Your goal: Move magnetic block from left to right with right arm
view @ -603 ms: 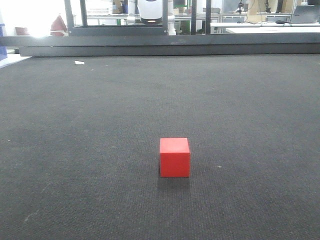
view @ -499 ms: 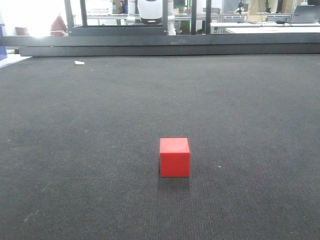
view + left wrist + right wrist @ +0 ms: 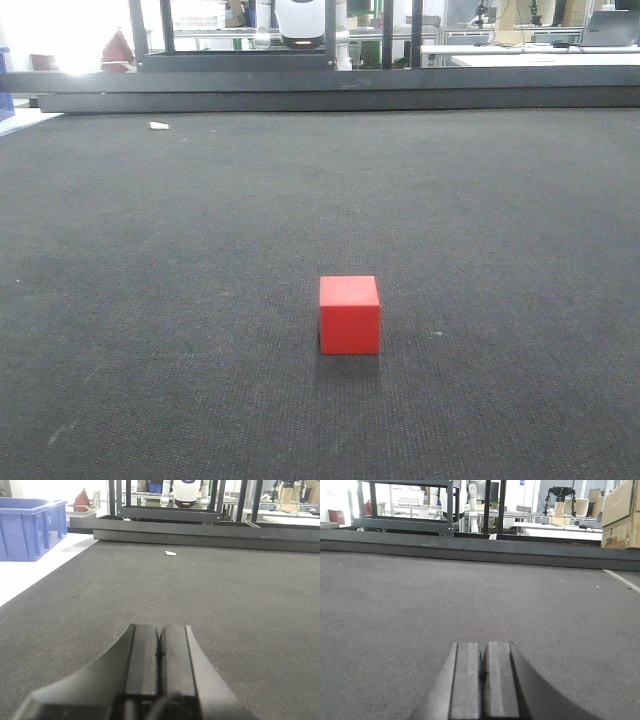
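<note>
Sitting alone on the surface (image 3: pixel 150 250), magnetic block (image 3: pixel 349 315) showed in neither wrist view, so its bearing from right gripper (image 3: pixel 483 652) couldn't be told. That gripper and left gripper (image 3: pixel 159 635) were both clenched, empty.

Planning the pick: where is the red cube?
In the front-facing view, the red cube sits on the dark mat, near centre, close to the camera; neither wrist view shows it.

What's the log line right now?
magnetic block on mat, untouched | left end effector shut, empty | right end effector shut, empty
</note>
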`<state>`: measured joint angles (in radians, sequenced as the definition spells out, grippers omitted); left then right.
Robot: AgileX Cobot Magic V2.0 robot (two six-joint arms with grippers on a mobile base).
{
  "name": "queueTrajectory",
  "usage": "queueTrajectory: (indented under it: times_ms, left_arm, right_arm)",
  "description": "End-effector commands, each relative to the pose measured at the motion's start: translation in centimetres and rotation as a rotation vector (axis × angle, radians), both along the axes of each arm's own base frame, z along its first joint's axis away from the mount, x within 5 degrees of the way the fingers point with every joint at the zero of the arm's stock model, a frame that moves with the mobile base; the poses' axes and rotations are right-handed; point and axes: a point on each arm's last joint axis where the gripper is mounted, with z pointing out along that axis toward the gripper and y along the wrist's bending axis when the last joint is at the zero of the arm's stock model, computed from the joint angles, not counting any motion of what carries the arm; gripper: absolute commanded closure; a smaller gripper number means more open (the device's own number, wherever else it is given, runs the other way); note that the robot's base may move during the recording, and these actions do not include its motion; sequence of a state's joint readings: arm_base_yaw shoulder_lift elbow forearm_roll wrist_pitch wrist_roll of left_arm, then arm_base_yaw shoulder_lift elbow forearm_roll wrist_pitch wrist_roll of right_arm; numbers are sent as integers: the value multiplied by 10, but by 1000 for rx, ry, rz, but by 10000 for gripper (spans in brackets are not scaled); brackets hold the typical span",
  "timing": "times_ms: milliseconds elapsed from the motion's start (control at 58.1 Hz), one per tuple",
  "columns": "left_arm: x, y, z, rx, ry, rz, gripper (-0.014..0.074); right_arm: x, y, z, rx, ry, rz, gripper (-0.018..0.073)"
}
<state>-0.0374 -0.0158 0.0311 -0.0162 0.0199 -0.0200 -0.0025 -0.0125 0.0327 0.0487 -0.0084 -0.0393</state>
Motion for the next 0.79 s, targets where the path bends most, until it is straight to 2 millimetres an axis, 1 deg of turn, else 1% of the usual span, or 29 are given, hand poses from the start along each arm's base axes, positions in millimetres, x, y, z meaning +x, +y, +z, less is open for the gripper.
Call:
queueTrajectory:
  times_ms: [0,293,379,431,551,637,723,775]
  left_arm:
    - [-1,0,4,-11,-79,-6,713]
    - [-1,0,4,-11,-79,-6,713]
    - [-1,0,4,-11,-79,-6,713]
    - [-1,0,4,-11,-79,-6,713]
    - [-1,0,4,-11,-79,-6,713]
    - [-1,0,4,-11,-79,-6,713]
    - [-1,0,4,-11,-79,-6,713]
    - [-1,0,4,-11,-79,-6,713]
  right_arm:
    - [-2,-1,9,-17,-103,-10,503]
    - [-4,-1,17,-16,-188,-14,503]
    - [-6,-1,26,-6,-216,-14,503]
    - [-7,-1,33,-3,-199,-11,503]
    - [-14,0,57,-4,-72,2,503]
    - [-17,1,68,-6,55,11,503]
    - [-14,2,78,-6,167,17,503]
    - [-9,2,83,-6,247,20,503]
